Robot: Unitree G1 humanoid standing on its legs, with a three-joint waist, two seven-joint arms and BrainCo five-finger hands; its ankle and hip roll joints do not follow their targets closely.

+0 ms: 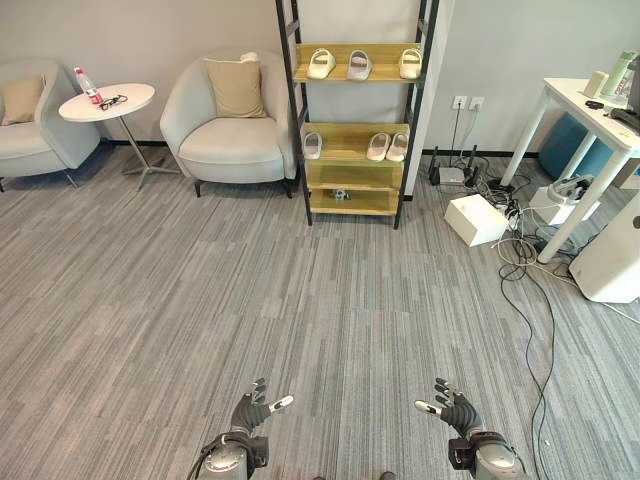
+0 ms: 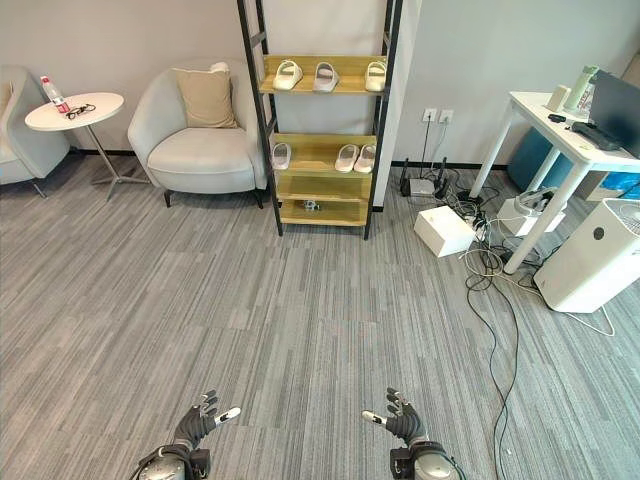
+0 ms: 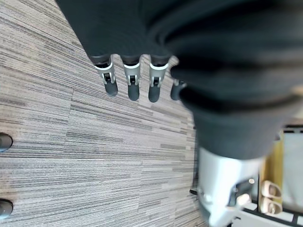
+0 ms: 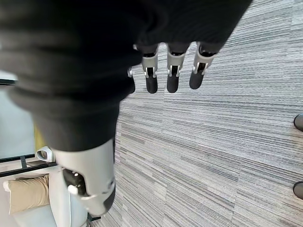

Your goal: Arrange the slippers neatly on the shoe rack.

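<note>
High over the grey carpet (image 1: pixel 330 300): left hand (image 1: pixel 252 412) and right hand (image 1: pixel 455 412), both with fingers relaxed and spread, grasping nothing, well apart from the shoe rack (image 1: pixel 357 110) against the far wall. Rack, top shelf: three pale slippers (image 1: pixel 358 64) in a row. Rack, second shelf: one slipper (image 1: pixel 312 145) at the left, a pair (image 1: pixel 388 147) side by side at the right. Beside the rack: armchair (image 1: pixel 228 125) with cushion (image 1: pixel 236 87), round side table (image 1: pixel 107 102), white desk (image 1: pixel 590 120) at the right.
</note>
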